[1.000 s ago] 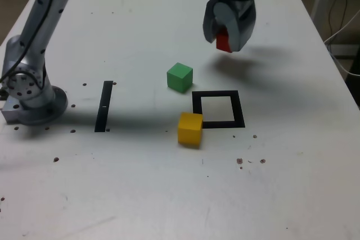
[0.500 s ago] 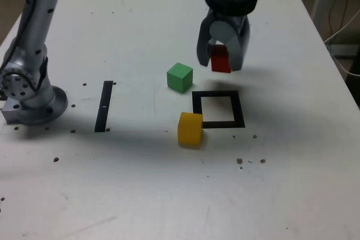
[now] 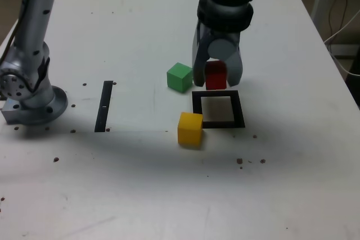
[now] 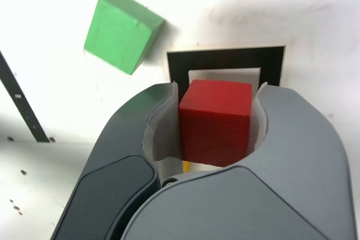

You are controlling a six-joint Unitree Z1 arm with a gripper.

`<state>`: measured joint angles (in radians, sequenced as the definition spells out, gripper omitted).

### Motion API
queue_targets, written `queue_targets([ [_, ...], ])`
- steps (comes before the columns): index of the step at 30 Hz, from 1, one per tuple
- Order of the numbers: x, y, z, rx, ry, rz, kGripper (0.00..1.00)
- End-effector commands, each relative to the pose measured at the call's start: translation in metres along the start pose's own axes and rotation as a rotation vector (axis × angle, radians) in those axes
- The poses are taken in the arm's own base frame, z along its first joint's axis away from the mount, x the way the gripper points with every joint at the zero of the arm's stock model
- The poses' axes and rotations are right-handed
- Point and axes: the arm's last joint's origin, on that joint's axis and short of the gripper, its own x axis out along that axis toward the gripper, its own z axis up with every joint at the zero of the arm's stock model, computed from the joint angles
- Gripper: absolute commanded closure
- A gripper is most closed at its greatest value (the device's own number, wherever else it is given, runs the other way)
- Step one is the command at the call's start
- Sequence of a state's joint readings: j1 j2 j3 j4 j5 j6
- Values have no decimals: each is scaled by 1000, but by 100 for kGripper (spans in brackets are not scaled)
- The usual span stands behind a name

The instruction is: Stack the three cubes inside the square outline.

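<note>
Risk first: the gripper [image 3: 217,77] is clenched on the red cube [image 3: 216,75], which hangs above the table at the far edge of the square outline [image 3: 218,109], not over its pale centre. Letting go from this spot would likely set the cube across the black border, or drop it far enough to bounce and turn. In the wrist view the red cube [image 4: 215,121] sits squarely between the two pads and the outline [image 4: 226,61] shows just beyond it, so the line-up looks close but unfinished. The frame is only slightly wider than a cube, so a small twist at release could leave a corner on the black, and a crooked base would spoil the two cubes meant to go on top.

Clearance is tight on one side. The green cube [image 3: 180,77] sits just beside the gripper on the exterior view's left, near one finger; opening wide could nudge it. The yellow cube [image 3: 190,129] rests touching the outline's near corner, on the side away from the gripper, and a low pass over the frame might clip it. To the exterior view's right of the gripper the table [image 3: 292,82] is bare, which gives the safest room to retreat. The black strip [image 3: 104,105] lies well apart.
</note>
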<state>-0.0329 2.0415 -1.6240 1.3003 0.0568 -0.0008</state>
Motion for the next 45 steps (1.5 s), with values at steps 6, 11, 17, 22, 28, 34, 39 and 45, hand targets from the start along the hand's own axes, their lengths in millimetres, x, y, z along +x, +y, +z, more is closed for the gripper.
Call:
queue_targets([
  [6,16,-10,3,2,47,-17,67],
  [11,23,-19,7,14,48,-39,67],
  [17,31,-24,14,21,52,-53,67],
  [22,36,-24,17,20,54,-52,67],
  [28,41,-21,20,20,54,-50,54],
  [34,45,-19,21,26,50,-53,2],
  [39,45,-17,18,24,53,-52,0],
  [45,36,-16,10,27,34,-32,0],
])
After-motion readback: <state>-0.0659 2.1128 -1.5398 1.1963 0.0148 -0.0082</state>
